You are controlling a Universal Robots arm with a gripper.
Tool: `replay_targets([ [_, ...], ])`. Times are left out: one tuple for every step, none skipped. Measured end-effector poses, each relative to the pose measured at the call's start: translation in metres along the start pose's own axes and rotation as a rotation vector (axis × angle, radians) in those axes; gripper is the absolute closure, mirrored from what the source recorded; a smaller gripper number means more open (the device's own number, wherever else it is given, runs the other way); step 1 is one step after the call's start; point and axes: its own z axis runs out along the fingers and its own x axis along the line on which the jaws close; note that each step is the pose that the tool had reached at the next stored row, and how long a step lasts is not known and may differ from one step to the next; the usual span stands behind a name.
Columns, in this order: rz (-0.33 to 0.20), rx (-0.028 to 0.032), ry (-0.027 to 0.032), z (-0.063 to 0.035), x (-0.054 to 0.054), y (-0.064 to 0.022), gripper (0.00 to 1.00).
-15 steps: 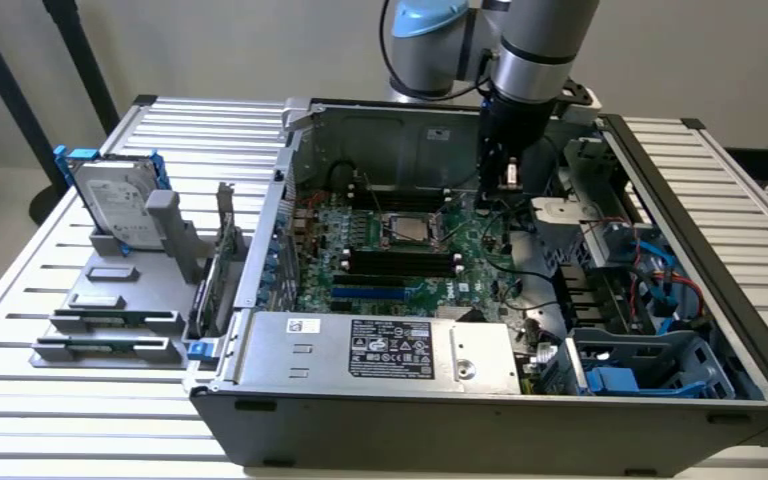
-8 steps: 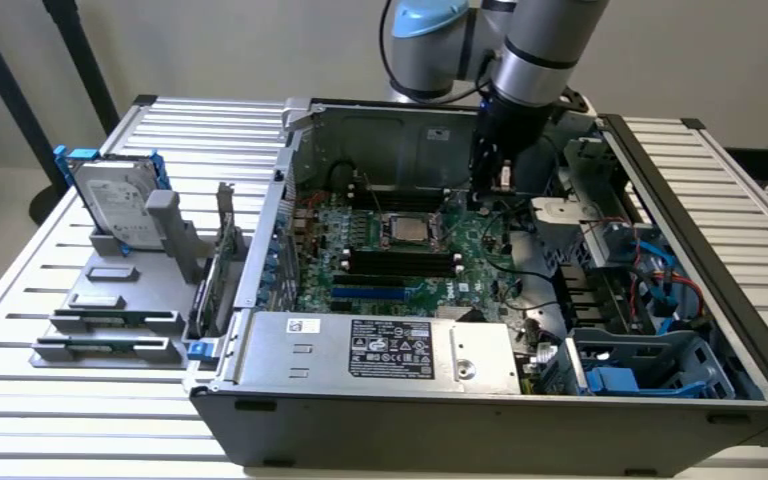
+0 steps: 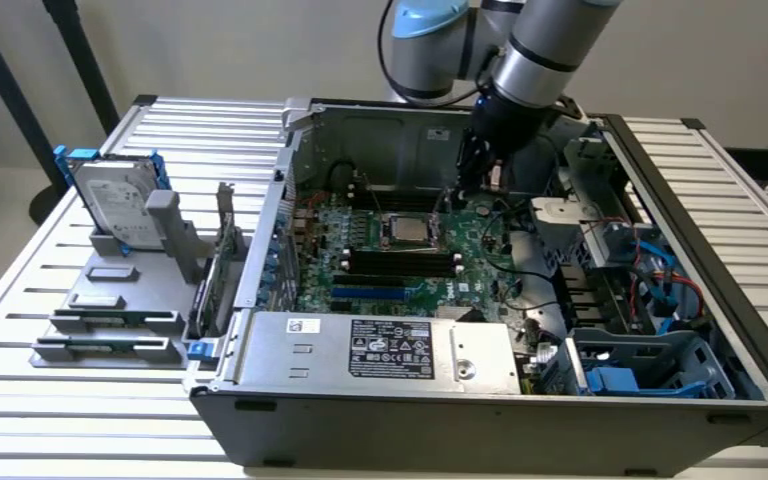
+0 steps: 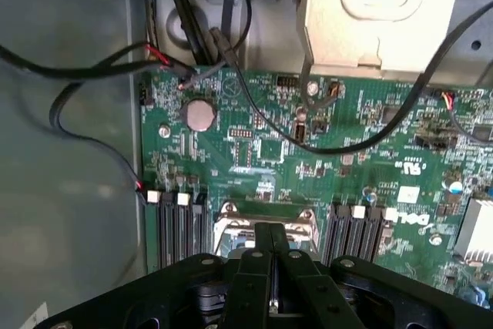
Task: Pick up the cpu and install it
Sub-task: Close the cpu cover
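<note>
The cpu (image 3: pixel 408 232) is a small silver square lying flat in the socket on the green motherboard (image 3: pixel 357 285) inside the open computer case. My gripper (image 3: pixel 466 203) reaches down into the case and hovers just to the exterior view's right of the socket and a little beyond it. In the wrist view the black fingers (image 4: pixel 262 267) are pressed together with nothing between them; the gripper (image 4: pixel 271 233) is shut. The socket's metal frame (image 4: pixel 229 217) sits right past the fingertips, and the fingers hide most of the chip there.
A grey labelled power-supply box (image 3: pixel 377 352) fills the case's near side. Black cables (image 4: pixel 92 67) run over the board by a coin battery (image 4: pixel 199 114). A hard drive in a blue bracket (image 3: pixel 115 205) stands on a grey rack at the exterior view's left. Blue drive bays (image 3: pixel 638 365) sit at its right.
</note>
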Motion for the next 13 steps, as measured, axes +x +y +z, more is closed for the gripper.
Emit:
replay_targets([
  [0.0,0.0071,0.0003,0.0004,0.0,-0.0011,0.89],
  [0.0,0.0126,0.0006,0.0012,-0.001,-0.0028,0.89],
  [0.0,0.0157,0.0006,0.0021,-0.001,-0.0048,0.89],
  [0.0,0.0175,0.0006,0.0033,-0.001,-0.0073,0.89],
  [0.0,0.0189,0.0006,0.0045,-0.002,-0.0099,0.89],
  [0.0,0.0203,0.0007,0.0058,-0.002,-0.0126,0.89],
  [0.0,0.0218,0.0007,0.007,-0.003,-0.0154,0.89],
  [-0.001,0.023,0.0008,0.0084,-0.003,-0.0183,0.89],
  [-0.001,0.0247,0.0007,0.0097,-0.003,-0.0215,0.89],
  [0.0,0.0266,0.0009,0.011,-0.004,-0.0247,0.89],
  [0.0,0.0287,0.0009,0.0123,-0.004,-0.0281,0.89],
  [0.0,0.0308,0.0011,0.0136,-0.004,-0.0316,0.89],
  [0.0,0.0329,0.0013,0.0149,-0.004,-0.035,0.89],
])
